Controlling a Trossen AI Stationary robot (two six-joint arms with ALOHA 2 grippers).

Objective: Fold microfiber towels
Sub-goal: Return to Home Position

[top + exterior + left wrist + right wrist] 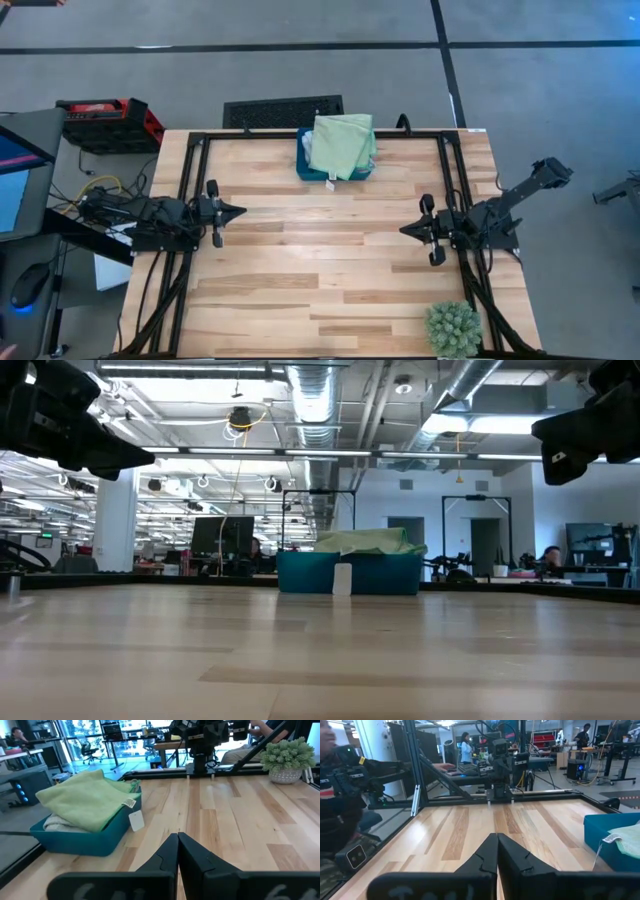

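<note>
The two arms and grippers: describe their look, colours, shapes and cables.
Both the left arm and right arm are matte black, jointed and blocky. The left gripper and right gripper each have two black wedge-shaped fingers tapering to a point. Black cable bundles trail from each base.

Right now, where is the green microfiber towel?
High view: the green towel lies topmost in the teal bin at the far middle edge of the table, ahead of and between the shut left hand and right hand.
</note>
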